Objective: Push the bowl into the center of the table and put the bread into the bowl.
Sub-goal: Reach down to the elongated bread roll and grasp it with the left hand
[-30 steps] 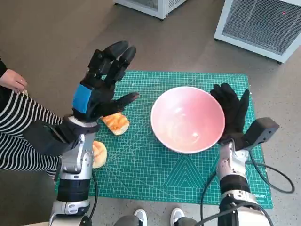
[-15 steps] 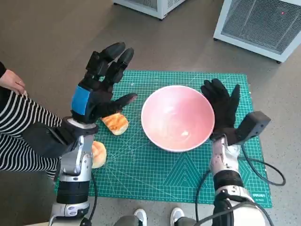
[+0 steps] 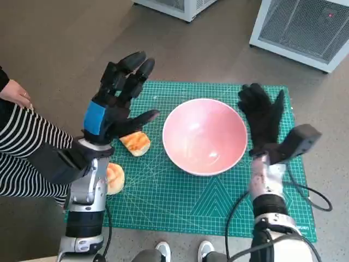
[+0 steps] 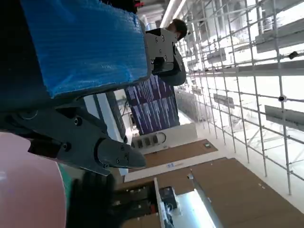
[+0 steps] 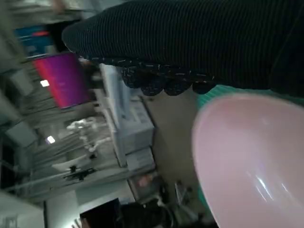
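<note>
Bowl [image 3: 204,135] looks about centered; both hands are spread, holding nothing. I'd lower the left hand [image 3: 112,109] straight over the bread [image 3: 134,143].

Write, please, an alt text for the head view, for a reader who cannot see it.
A large pink bowl stands on a green cutting mat, with the gloved right hand open beside its right rim. The blue-taped left hand hovers open above an oblong bread roll; a round bun lies near the mat's left edge.
</note>
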